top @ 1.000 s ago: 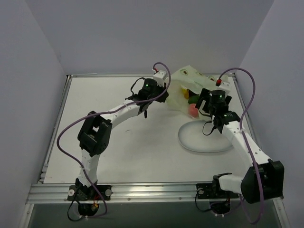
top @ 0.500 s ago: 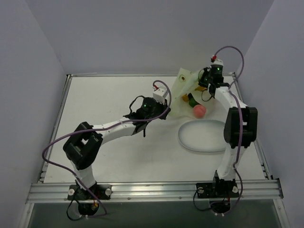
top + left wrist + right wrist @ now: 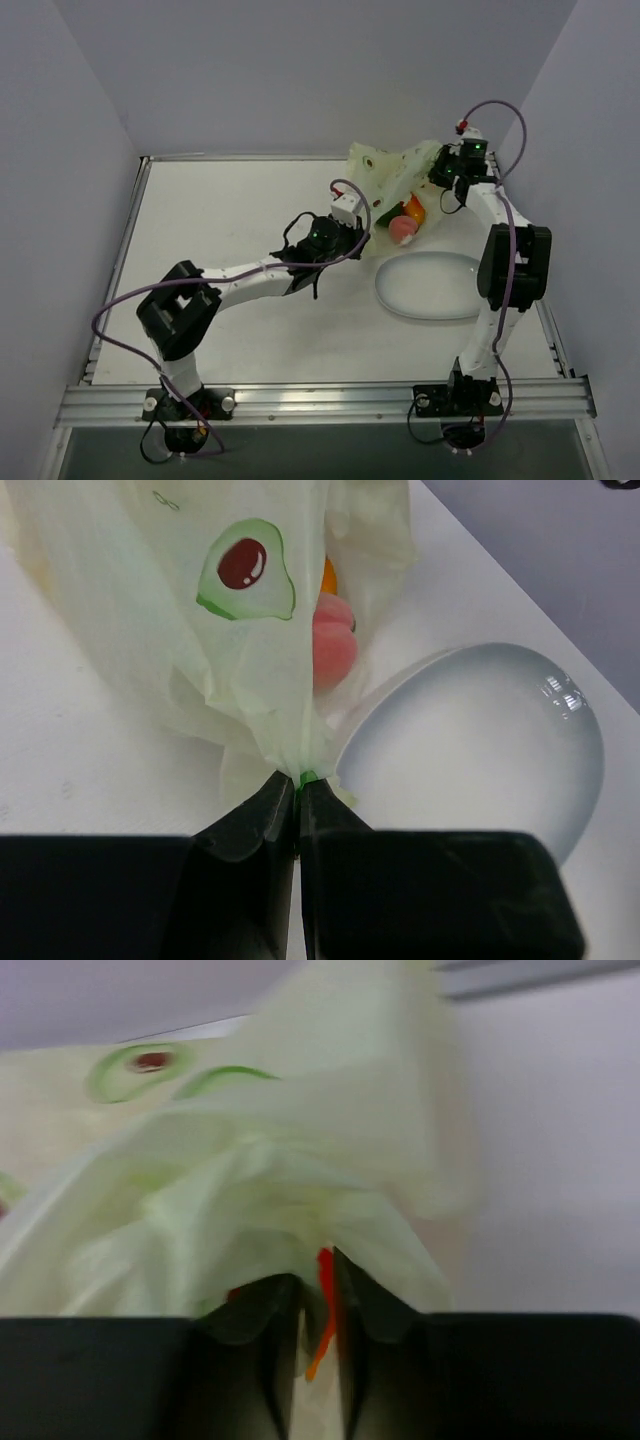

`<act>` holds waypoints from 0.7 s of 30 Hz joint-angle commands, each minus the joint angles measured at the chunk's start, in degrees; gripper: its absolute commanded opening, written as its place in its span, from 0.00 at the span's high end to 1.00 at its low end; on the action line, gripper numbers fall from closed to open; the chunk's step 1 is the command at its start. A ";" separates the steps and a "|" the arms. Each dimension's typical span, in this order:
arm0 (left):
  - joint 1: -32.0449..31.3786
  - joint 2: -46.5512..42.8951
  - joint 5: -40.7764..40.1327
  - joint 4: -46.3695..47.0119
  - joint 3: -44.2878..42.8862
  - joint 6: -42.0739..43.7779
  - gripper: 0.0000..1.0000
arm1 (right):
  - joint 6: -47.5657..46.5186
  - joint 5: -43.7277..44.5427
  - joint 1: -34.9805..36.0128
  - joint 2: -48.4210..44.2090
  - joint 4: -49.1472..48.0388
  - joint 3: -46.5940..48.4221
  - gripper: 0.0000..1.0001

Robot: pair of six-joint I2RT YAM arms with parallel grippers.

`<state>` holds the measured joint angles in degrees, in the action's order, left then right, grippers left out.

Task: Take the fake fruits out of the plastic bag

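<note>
Looking down from the top camera, I see the plastic bag (image 3: 388, 168) at the far right of the bench (image 3: 230, 210), held up between both arms. The left tool (image 3: 362, 218) grips its near-left edge; in the left wrist view that tool (image 3: 298, 792) is nearly closed, its jaws pinching a gathered fold of the bag (image 3: 180, 610) with only thin film between them. The right tool (image 3: 443, 178) holds the far-right end of the bag. In the right wrist view this tool (image 3: 312, 1295) is narrow too, with crinkled bag (image 3: 250, 1190) material bunched between and over its jaws. A thin orange-red strip (image 3: 324, 1305) shows in that gap, and I cannot tell what it is.

The markings I can make out on the bag include avocado pictures (image 3: 247, 570), green-edged with a dark red stone.

A pink peach (image 3: 403, 229) sits at the bag's near opening, just beyond the far rim of the plate (image 3: 430, 305). The left wrist view shows the peach (image 3: 335, 645) half behind the film, with an orange fruit (image 3: 328, 575) above it, and the plate (image 3: 480, 740) to the right.
</note>
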<state>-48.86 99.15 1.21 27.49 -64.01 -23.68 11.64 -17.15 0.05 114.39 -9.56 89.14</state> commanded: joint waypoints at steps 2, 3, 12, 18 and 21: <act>-2.38 4.64 -0.33 2.84 -6.30 -2.68 0.98 | 2.06 16.96 -9.09 -8.47 -1.33 -7.22 0.49; -2.38 5.17 -0.07 2.92 -6.91 -3.03 0.97 | 3.03 16.97 -9.72 -9.18 -1.42 -8.45 0.31; -0.80 4.38 1.42 1.70 -9.03 -4.97 0.97 | 7.17 16.95 -2.96 -31.09 0.33 -22.41 0.08; 2.54 4.47 8.00 3.01 -9.47 -10.07 0.97 | 8.22 21.72 4.60 -52.93 2.62 -38.94 0.26; 3.51 4.21 8.54 3.45 -9.56 -10.33 0.98 | 8.84 18.99 7.85 -55.86 2.01 -44.40 0.51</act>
<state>-46.50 106.59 6.94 28.03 -70.61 -31.77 19.35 0.82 6.02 58.74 -8.54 49.30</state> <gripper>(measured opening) 0.028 0.517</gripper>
